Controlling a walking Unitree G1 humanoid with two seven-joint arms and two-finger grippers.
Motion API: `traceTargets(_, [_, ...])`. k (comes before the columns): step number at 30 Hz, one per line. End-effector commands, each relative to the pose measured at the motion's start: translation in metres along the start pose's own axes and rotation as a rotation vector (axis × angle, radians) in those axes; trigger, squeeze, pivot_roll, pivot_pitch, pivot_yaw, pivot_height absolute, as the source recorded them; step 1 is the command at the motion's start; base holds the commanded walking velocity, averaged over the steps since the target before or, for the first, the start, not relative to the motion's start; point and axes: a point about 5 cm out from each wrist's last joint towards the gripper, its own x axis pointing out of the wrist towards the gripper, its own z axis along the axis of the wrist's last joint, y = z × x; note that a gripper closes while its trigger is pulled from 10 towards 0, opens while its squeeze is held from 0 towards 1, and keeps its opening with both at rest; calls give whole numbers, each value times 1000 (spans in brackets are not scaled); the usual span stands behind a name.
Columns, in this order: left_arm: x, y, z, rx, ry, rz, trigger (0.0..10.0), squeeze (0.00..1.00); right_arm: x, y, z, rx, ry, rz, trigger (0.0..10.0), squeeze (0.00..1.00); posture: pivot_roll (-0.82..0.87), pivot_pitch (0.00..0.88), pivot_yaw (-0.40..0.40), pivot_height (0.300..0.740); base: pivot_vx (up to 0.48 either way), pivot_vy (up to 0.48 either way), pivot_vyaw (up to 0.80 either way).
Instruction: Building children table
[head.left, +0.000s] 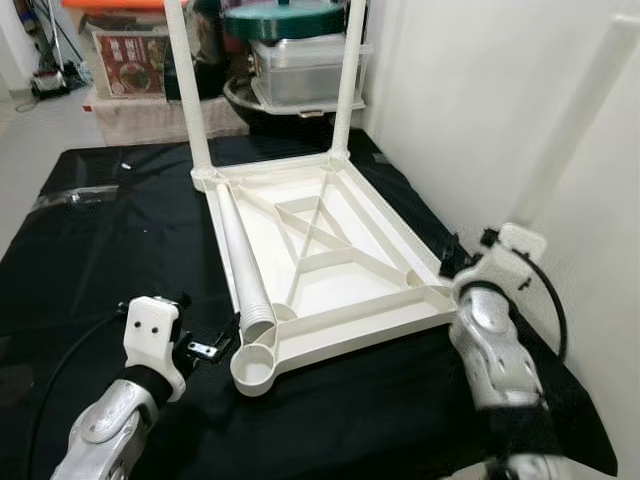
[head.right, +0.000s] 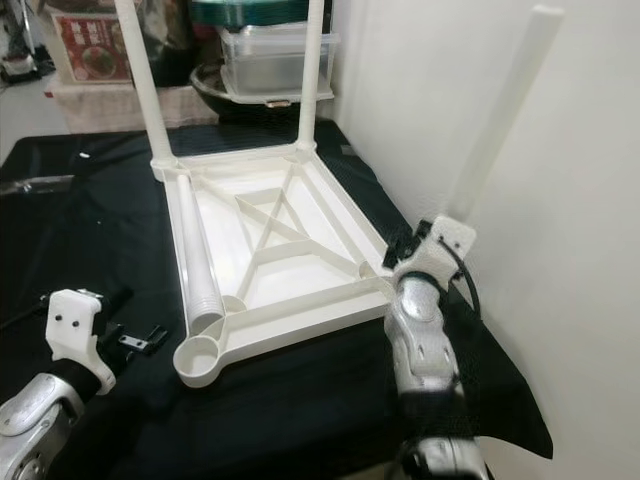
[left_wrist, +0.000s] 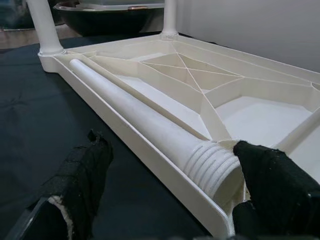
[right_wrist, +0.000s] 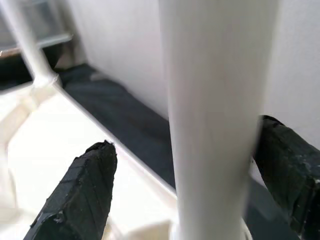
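I see the upturned tabletop (head.left: 330, 265) with 2 legs fitted; my right end effector (right_wrist: 200, 195) straddles a third leg (head.right: 500, 130), fingers spread. My left end effector (left_wrist: 165, 195), also spread, sits at the loose leg (left_wrist: 150, 120). The box label (head.left: 130, 62) is unreadable.

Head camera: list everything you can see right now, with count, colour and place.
Tabletop: one, white, upside down on the black cloth.
Standing legs: three, white; two at the far corners, one at the near right corner by the wall.
Loose leg: one, white, lying inside the tabletop along its left edge.
Empty socket: one, white, near left corner.
Cloth: one, black, under everything.
Boxes and tubs: several, mixed colours, behind the cloth.
Wall: white, on the right.
Left gripper: open near the loose leg's ribbed end.
Right gripper: open around the near right leg.
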Motion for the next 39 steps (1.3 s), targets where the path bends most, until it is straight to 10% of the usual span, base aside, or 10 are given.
traceTargets(1, [1,-2,-1,-10,3,-9,10000,0,-9,6,-5,-60,27,78,10000,1000,45,0,-68,740,0,0,0])
traceTargets(9, [0,-1,-1,-11,4,-14,10000,0,-28,-14,-22,-87,128,179,10000,969,9,0,-53,740,0,0,0])
traceTargets(10, [0,-1,-1,-13,4,-16,10000,0,-35,0,-17,-47,124,333,10000,0,9,0,-53,740,0,0,0])
traceTargets(16, [1,-2,0,-17,1,-16,10000,0,-43,22,-7,2,112,559,10000,0,20,0,-63,740,0,0,0])
traceTargets(22, [1,0,1,-20,-12,15,10000,0,-40,63,-1,-143,38,792,10000,0,51,0,-84,740,0,0,0])
traceTargets(39, [-6,20,8,-119,-82,167,10000,0,-54,129,9,-253,-141,1081,10000,0,111,0,-86,740,0,0,141])
